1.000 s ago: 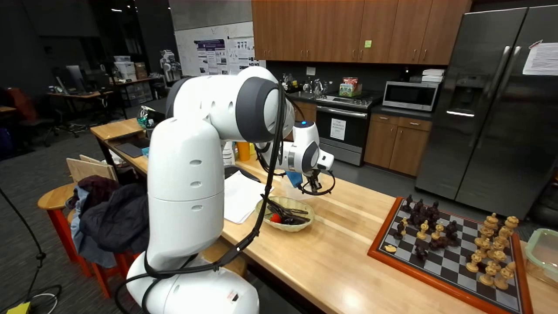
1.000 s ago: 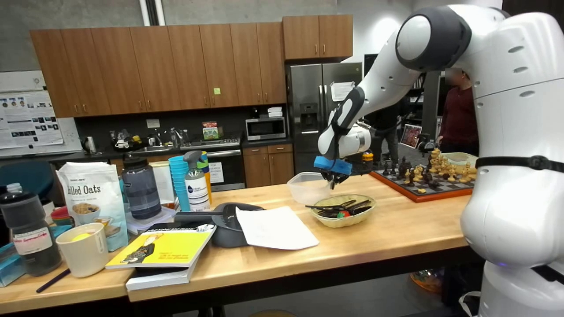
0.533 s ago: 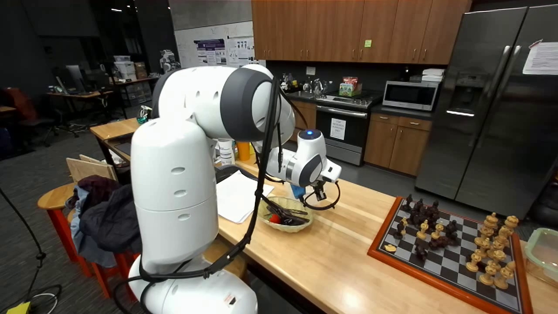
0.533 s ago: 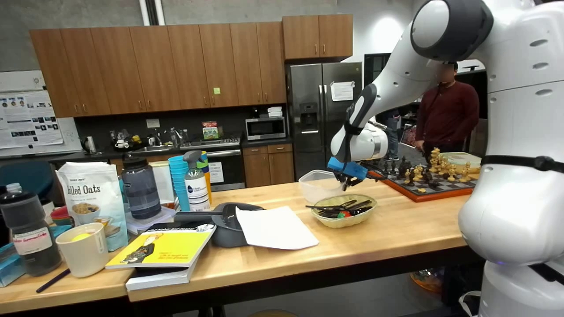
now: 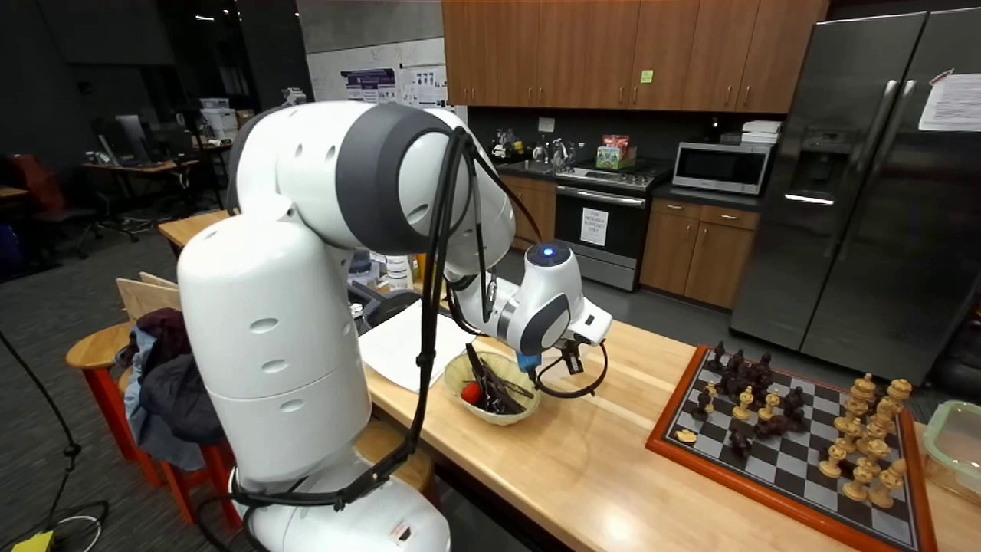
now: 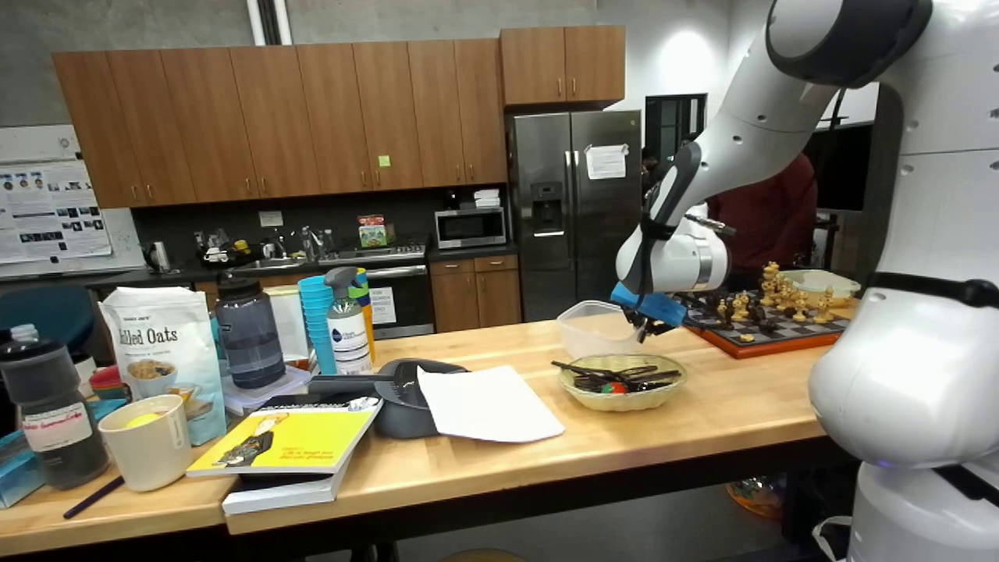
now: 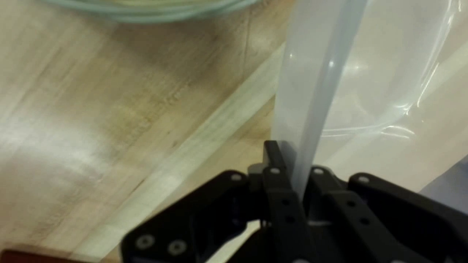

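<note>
My gripper point(image 7: 292, 164) is shut on the wall of a clear plastic container point(image 7: 387, 73), with one finger on either side of the thin side. In an exterior view the container point(image 6: 595, 329) stands at the back of the wooden table, and my gripper point(image 6: 641, 332) is at its right end. A blue piece point(image 6: 648, 304) is mounted by the gripper. Close in front of the container is a pale green oval basket point(image 6: 624, 400) with dark utensils point(image 6: 616, 375) and a red, strawberry-like item point(image 5: 471, 394) inside. The basket's rim point(image 7: 182, 14) crosses the top of the wrist view.
A chessboard point(image 5: 812, 491) with pieces lies on the table, and a lidded container point(image 5: 950, 445) is beyond it. White paper point(image 6: 492, 406), a dustpan point(image 6: 406, 421), books point(image 6: 289, 441), bottles point(image 6: 250, 332) and cups point(image 6: 316, 312) crowd the other end. Someone in dark red point(image 6: 769, 211) is behind the arm.
My gripper has drawn the container along the table toward the chessboard side. The basket has also shifted and turned slightly, lately. The person behind the arm has moved.
</note>
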Motion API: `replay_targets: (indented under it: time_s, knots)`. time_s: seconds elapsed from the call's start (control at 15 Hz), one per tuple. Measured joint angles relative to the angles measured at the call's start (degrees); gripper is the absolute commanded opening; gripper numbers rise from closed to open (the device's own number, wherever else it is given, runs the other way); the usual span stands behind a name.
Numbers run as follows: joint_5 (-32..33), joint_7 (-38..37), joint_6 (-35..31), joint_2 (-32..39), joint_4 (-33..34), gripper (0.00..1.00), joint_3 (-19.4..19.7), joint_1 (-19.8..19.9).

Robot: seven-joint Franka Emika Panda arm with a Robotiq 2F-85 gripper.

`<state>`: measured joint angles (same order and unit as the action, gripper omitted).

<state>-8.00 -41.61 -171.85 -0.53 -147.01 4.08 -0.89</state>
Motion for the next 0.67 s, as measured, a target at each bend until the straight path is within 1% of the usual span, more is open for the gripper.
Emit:
replay_targets:
  time_s: [0.27,0.67]
  knots:
    - [1.7,-0.7,-1.6,-3.5,-4.3,0.02,0.8,1.2]
    - [8.3,-5.0,-2.2,-7.3,-8.1,0.02,0.5,4.8]
